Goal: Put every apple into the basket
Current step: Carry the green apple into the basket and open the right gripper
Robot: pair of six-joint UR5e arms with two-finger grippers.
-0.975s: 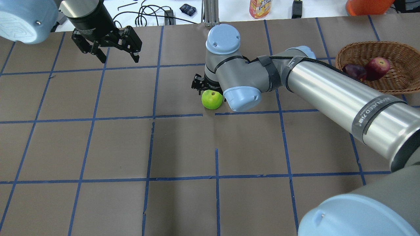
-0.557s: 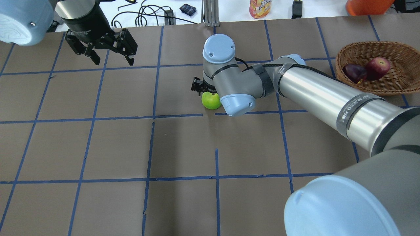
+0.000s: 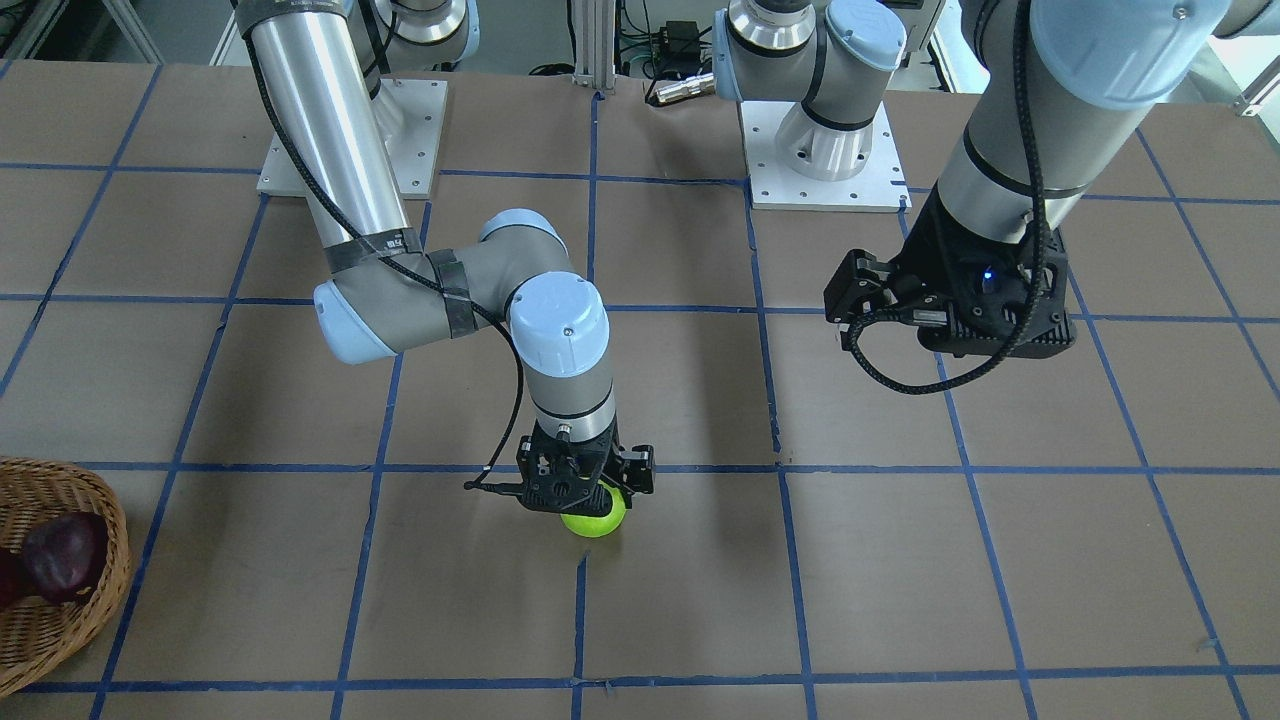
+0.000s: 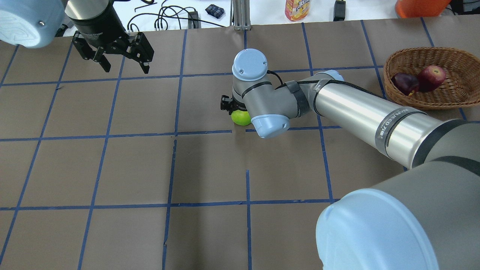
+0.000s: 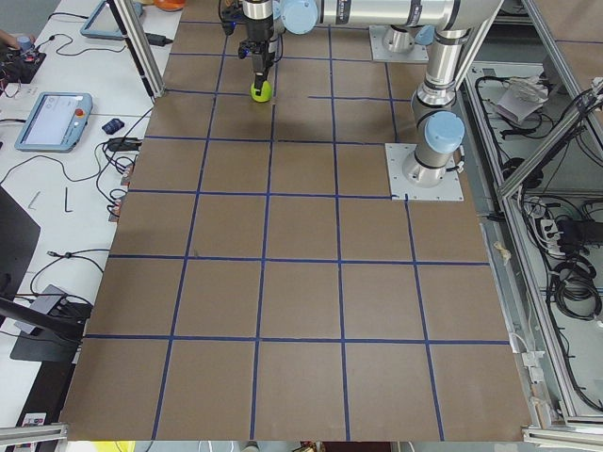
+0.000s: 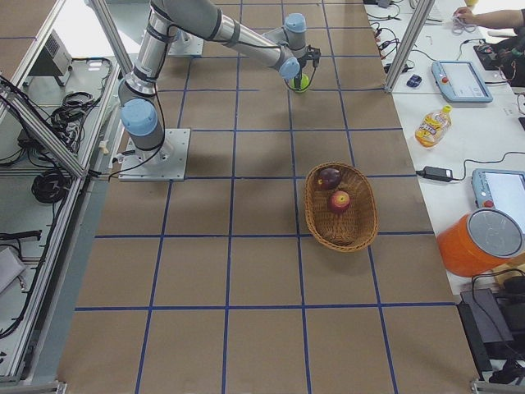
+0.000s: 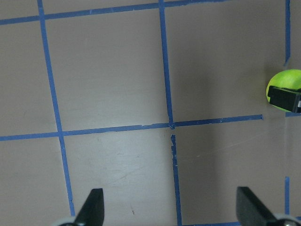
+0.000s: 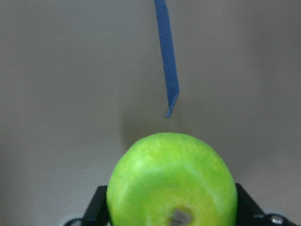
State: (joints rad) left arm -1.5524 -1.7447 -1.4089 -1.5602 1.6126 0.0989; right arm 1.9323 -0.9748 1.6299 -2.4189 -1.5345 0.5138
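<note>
The right gripper (image 3: 586, 492) has its jaws spread. Its fingers (image 8: 96, 209) flank the lime-green apple (image 8: 171, 181), which sits on the brown table (image 4: 210, 168) just short of a blue tape line's end. The left gripper (image 4: 126, 69) hangs above the table's far left part, jaws spread and holding nothing. Well apart, on the robot's right, the wicker basket (image 4: 423, 52) holds the red apple (image 4: 433, 75) and the dark purple apple (image 4: 405, 82) side by side.

green apple (image 4: 240, 118) beneath right gripper (image 4: 228, 106); red apple (image 4: 433, 75), purple apple (image 4: 405, 82) in basket (image 4: 450, 98)
</note>
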